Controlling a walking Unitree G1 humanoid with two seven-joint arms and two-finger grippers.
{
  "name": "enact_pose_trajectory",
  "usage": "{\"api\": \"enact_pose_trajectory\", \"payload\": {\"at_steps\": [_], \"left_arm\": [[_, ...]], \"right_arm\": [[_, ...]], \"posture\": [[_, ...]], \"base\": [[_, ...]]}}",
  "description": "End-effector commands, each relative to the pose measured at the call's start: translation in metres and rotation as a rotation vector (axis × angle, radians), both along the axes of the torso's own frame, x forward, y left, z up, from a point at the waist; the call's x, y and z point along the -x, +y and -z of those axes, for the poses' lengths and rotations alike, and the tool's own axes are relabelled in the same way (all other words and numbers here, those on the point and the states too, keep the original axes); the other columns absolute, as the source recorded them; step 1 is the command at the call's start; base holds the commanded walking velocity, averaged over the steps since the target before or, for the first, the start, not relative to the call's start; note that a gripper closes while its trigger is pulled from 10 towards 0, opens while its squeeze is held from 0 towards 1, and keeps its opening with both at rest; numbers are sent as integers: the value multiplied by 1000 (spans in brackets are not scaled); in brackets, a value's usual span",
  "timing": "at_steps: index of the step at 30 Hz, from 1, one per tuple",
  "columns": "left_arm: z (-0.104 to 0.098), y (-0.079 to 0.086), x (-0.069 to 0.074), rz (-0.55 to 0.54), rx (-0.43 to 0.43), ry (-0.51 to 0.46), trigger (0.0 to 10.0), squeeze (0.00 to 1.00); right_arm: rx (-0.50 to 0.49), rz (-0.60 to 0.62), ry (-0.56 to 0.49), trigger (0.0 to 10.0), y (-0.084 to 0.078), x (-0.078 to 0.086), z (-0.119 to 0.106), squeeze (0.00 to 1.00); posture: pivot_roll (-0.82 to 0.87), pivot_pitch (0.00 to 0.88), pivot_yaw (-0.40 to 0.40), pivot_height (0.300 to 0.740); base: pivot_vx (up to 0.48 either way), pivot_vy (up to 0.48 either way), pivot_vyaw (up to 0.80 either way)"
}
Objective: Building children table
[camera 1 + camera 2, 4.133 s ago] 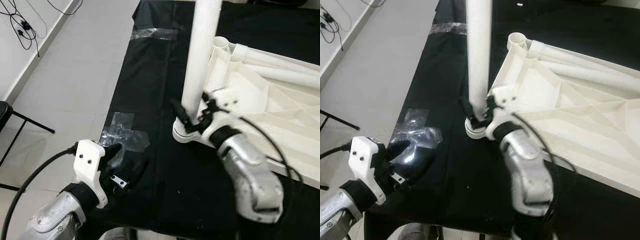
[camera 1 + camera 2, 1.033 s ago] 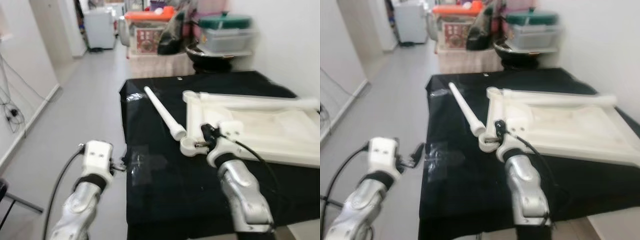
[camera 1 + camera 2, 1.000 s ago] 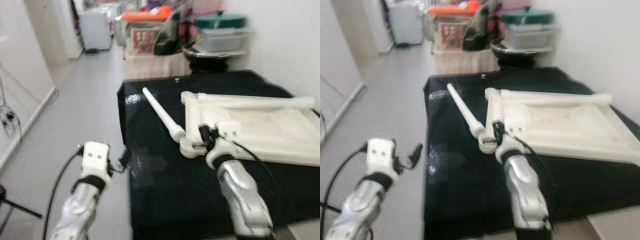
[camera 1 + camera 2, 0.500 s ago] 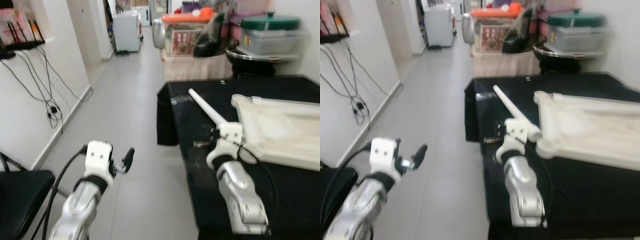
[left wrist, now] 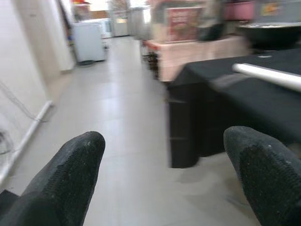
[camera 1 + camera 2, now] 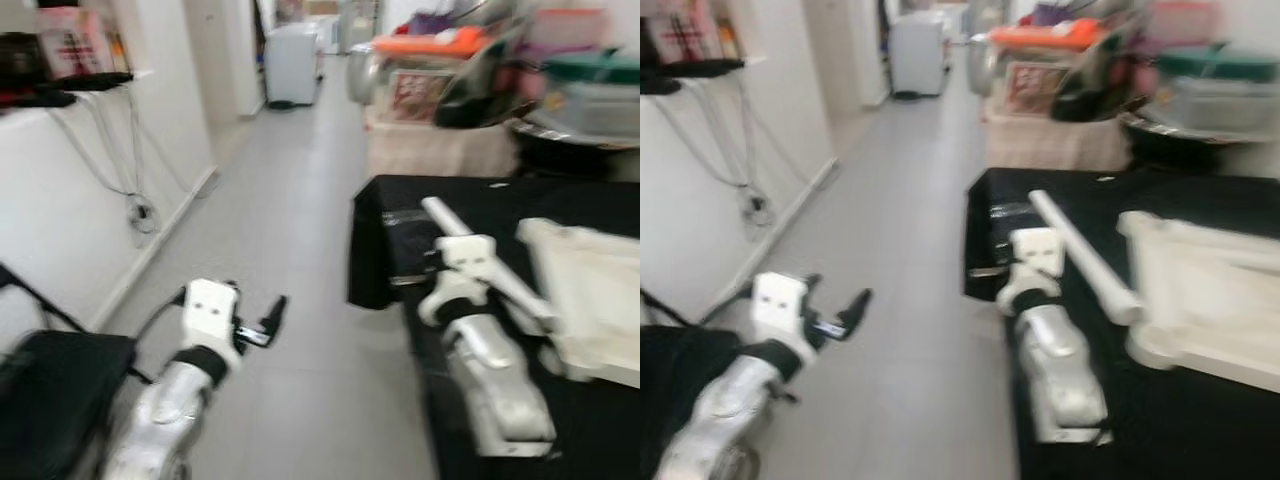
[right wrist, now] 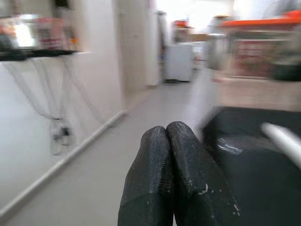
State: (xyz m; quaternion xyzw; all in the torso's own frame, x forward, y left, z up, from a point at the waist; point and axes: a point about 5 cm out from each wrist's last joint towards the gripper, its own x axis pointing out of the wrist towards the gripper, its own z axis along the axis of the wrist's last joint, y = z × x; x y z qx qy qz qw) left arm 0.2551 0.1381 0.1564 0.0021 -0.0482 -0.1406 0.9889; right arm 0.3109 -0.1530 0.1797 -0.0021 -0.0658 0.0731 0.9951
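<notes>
Table leg [image 6: 1085,255] lies lengthwise on the black surface [image 6: 1080,420], beside my closed, empty right pincer [image 7: 175,155]; my open left pincer [image 5: 164,165] is well apart.

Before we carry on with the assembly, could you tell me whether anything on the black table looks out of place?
One white table leg lies loose and slanted across the black table, beside the upside-down white tabletop rather than standing in a corner socket. Both views are blurred, so I cannot judge damage.
</notes>
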Motion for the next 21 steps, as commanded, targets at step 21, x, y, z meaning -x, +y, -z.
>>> {"api": "enact_pose_trajectory", "payload": {"at_steps": [21], "left_arm": [[8,-5,3,40,1,70,10000,0]], "right_arm": [[168,-116,17,10000,-5,-24,-34,0]], "posture": [[56,34,-26,740]], "base": [[145,-46,0]]}}
